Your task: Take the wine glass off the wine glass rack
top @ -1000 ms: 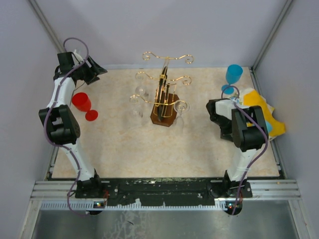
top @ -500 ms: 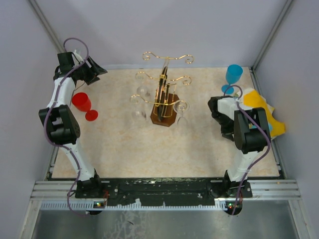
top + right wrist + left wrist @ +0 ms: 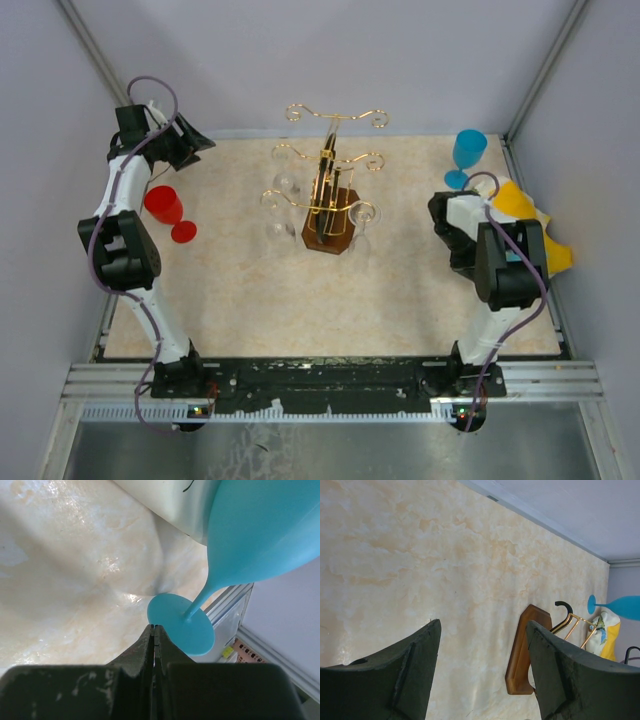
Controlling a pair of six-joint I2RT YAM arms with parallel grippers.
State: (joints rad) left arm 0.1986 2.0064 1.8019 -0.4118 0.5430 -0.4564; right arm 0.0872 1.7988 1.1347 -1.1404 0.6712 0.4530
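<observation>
The wine glass rack (image 3: pixel 327 190) stands mid-table, gold wire on a brown base (image 3: pixel 522 650). Clear wine glasses hang from its arms, one on the right (image 3: pixel 363 214) and others on the left (image 3: pixel 283 186). My left gripper (image 3: pixel 192 140) is at the far left corner, well away from the rack. Its jaws stand open and empty (image 3: pixel 482 625). My right gripper (image 3: pixel 447 200) is to the right of the rack. It is shut on the foot of a blue wine glass (image 3: pixel 181 624).
Another blue wine glass (image 3: pixel 467 154) stands upright at the back right. A red wine glass (image 3: pixel 166 210) stands upright at the left. A yellow crumpled thing (image 3: pixel 533 222) sits at the right edge behind my right arm.
My right gripper has closed on the foot of a blue wine glass and hardly moved. The left arm has not moved.
</observation>
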